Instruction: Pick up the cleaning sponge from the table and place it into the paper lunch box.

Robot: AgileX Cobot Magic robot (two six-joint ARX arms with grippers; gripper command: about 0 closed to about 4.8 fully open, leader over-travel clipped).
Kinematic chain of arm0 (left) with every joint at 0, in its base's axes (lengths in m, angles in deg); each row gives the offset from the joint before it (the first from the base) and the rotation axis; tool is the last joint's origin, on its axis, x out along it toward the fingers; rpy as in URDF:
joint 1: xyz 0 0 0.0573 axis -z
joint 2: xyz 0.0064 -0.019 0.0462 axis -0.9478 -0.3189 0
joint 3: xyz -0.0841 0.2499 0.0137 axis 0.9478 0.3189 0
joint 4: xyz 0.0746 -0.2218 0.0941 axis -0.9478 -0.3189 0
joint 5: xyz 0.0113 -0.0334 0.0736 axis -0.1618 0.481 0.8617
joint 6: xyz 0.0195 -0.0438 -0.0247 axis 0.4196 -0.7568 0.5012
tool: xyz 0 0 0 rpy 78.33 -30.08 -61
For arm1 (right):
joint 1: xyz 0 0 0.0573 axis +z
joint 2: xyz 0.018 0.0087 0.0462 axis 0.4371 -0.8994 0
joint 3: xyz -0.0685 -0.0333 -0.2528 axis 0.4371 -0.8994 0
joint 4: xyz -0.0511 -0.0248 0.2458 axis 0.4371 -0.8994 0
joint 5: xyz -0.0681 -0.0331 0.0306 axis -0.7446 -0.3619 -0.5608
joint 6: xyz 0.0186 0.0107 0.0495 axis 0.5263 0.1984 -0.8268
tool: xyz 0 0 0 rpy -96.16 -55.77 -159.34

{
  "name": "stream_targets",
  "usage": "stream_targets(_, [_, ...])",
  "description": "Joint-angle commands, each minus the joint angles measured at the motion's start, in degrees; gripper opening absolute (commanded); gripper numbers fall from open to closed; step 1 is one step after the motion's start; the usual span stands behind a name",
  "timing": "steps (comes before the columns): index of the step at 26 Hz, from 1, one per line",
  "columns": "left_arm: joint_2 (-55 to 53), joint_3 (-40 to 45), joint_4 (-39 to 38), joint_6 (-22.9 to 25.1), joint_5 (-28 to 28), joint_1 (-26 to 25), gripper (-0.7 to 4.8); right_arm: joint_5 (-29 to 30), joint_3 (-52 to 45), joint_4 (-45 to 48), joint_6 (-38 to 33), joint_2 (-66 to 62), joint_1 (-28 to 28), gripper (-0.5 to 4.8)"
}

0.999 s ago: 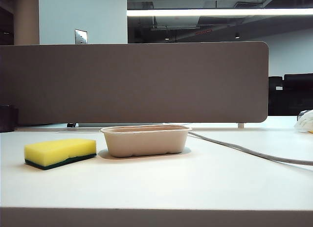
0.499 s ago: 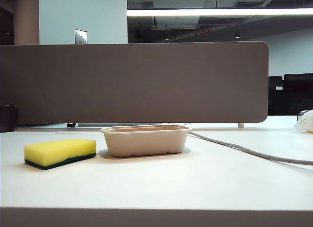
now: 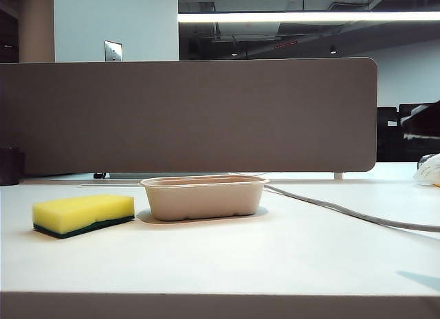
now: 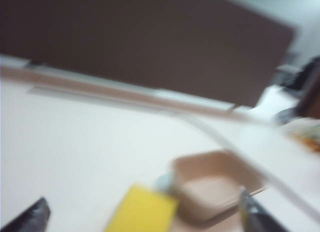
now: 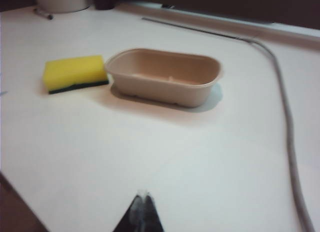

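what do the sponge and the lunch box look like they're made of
The cleaning sponge: soft-looking foam, matte bright yellow, with a thin dark green scouring layer on its underside. The paper lunch box: probably moulded paper pulp, judging by its dull beige surface, rounded corners and rolled rim; no gloss as plastic would show.

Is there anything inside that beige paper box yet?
No. The right wrist view shows the paper lunch box bare inside; only a small strip under its near wall is hidden. The cleaning sponge lies on the table beside it.
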Motion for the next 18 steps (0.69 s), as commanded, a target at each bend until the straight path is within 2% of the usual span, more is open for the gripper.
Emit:
stream_targets(1, [-0.07,-2.19,3.74,-3.21,-1.92,0.09,4.79,-0.11,0.04,0.96,-0.02,-1.55,0.79,-0.05])
stream_targets(5, [-3.63,-7.89,1.75,-1.92,-2.16,0.09,4.79,-0.11,0.04,0.98,-0.02,-3.26,0.72,-0.05])
stream_targets(8, [-10.88,-12.79,1.14,2.34,-3.1,0.33,4.79,-0.11,0.04,0.96,-0.02,-4.5,0.74,-0.05])
stream_targets(11, [-22.53,-17.38,1.33,9.66,-3.19,1.2,4.79,-0.11,0.04,0.98,-0.02,-5.42,0.76,-0.05])
stream_targets(13, [-31.02,-19.61,1.9,12.85,-3.02,2.12,4.79,-0.11,0.04,0.87,-0.02,-5.62,0.76,-0.05])
stream_targets(15, [-41.11,-22.18,2.91,13.16,-3.61,2.93,4.79,-0.11,0.04,0.94,-0.02,-5.49,0.76,-0.05])
stream_targets(18, [-54.58,-27.39,2.78,12.22,-9.11,4.85,4.79,-0.11,0.04,0.98,-0.02,-5.53,0.74,-0.05])
